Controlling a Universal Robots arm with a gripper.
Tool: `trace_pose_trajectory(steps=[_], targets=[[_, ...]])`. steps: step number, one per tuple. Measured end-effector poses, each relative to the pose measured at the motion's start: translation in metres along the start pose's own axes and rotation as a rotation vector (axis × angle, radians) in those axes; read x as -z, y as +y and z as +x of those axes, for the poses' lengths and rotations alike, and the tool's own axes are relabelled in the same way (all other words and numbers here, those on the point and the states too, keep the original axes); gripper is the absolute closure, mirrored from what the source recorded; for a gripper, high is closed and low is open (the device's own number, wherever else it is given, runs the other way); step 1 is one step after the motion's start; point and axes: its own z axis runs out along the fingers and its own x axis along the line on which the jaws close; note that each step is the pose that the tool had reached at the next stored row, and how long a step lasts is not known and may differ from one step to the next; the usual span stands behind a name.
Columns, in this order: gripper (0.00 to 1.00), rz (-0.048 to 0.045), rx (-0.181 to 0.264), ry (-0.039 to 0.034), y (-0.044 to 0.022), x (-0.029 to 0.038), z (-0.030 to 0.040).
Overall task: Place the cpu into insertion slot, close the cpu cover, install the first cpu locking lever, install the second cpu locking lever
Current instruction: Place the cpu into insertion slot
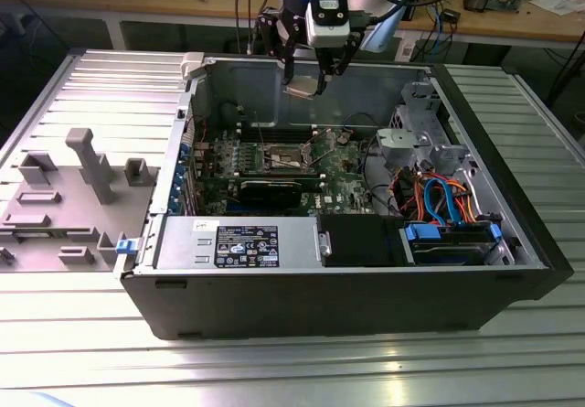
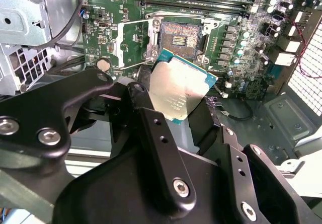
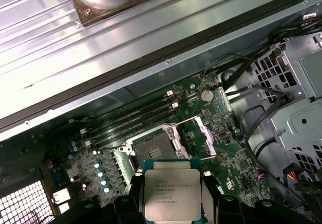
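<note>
Your gripper pinches the cpu by its edges, held flat above the open case; the insertion slot lies uncovered well below it on the board

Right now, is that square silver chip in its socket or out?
Out. The jaws hold the cpu clear of the insertion slot, whose contacts lie bare.
</note>
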Motion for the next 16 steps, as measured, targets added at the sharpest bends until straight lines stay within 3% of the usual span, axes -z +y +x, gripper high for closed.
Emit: trace_pose_trajectory(steps=[16], targets=[[0.46,-0.0012,-0.074,-0.0060,-0.0001,-0.0011,0.0000]])
